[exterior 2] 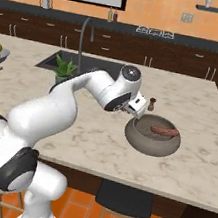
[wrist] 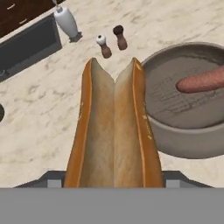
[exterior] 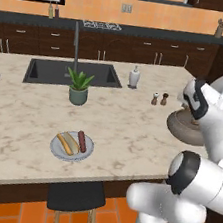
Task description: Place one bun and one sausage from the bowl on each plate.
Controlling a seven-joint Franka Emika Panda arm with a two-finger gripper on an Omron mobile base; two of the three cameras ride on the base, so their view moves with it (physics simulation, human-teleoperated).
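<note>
Hand view has my gripper (wrist: 113, 186) pinching the bun (wrist: 113, 135), long axis running straight out from the jaws. Bowl (wrist: 192, 144) with its sausage (wrist: 201, 81) sits just right; I'd judge the second plate comes next.

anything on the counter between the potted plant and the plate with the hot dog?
Nothing: in the left base view, bare marble runs from the potted plant to the plate holding a bun and sausage.

Left base view looking forward and down over the marble island (exterior: 130, 131) from behind the arm, right base view sharing the bowl (exterior 2: 151, 138) and sink, hand view hovering close beside that bowl (wrist: 192, 131)
</note>
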